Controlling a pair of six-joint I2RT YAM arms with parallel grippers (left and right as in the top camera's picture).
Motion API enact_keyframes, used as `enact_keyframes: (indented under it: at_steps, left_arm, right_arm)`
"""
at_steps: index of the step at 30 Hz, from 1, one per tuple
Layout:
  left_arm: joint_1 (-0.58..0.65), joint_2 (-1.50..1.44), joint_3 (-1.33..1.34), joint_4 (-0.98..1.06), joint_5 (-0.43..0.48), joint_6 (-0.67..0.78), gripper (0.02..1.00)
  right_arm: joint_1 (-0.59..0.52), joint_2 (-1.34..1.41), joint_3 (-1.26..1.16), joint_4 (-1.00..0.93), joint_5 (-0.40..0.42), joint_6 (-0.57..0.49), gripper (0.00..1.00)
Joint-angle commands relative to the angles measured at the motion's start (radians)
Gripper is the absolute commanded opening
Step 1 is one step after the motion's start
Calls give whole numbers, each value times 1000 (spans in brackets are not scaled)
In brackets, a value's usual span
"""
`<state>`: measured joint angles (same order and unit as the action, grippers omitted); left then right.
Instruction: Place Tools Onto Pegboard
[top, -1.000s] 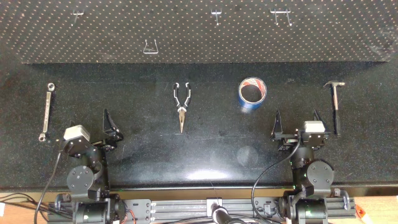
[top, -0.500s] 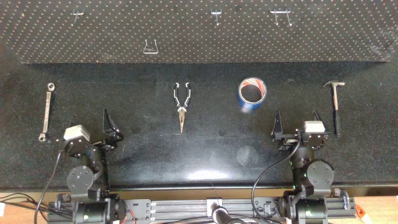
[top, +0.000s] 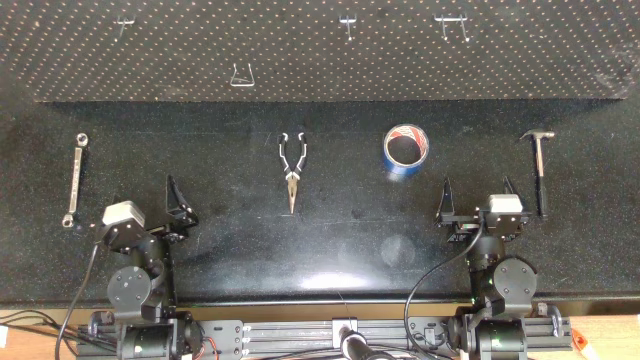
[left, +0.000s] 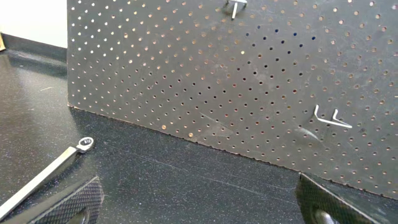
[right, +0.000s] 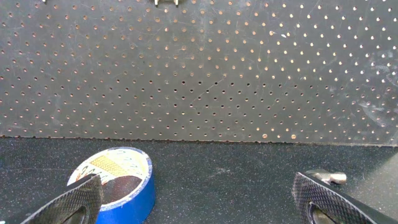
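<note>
0/4 hung on black pegboard (top: 320, 60), all four left | left gripper (left: 193, 208), right gripper (right: 199, 199): jaws wide open, empty | silver wrench (top: 74, 182) beside left jaws | white-handled pliers (top: 292, 172) between grippers | blue tape roll (top: 406, 150), black-handled hammer (top: 541, 175) flank right jaws

We looked hard and found no change at all. Our left gripper (left: 199, 205) and our right gripper (right: 199, 202) did not move, and both kept their fingers wide apart. The wrench (top: 74, 182), pliers (top: 291, 170), tape (top: 405, 150) and hammer (top: 541, 170) lay just where they had been, in front of the pegboard (top: 320, 55).
</note>
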<state>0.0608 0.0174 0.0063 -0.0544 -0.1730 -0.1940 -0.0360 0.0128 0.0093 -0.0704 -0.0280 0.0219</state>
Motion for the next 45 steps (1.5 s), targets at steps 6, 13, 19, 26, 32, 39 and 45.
enact_keyframes:
  at_steps: [6, 13, 19, 26, 32, 39, 45]
  left_arm:
    - [1, 21, 0, 21, 60, 17, 998]
    - [13, 373, 201, 122, 53, 160, 993]
    - [26, 750, 576, -72, -79, 285, 993]
    - [216, 966, 994, -521, 20, 278, 993]
    - [411, 1009, 1095, -752, 23, 386, 993]
    - [640, 1022, 1095, -1008, 163, 691, 993]
    - [946, 1042, 1094, -941, 307, 805, 993]
  right_arm:
    - [7, -9, -5, -1, -6, 11, 980]
    - [7, -9, -5, -1, -6, 11, 980]
    - [7, -9, -5, -1, -6, 11, 980]
    - [7, -9, -5, -1, -6, 11, 982]
    - [7, -9, -5, -1, -6, 11, 980]
    - [7, -9, -5, -1, -6, 11, 980]
    - [7, -9, -5, -1, -6, 11, 980]
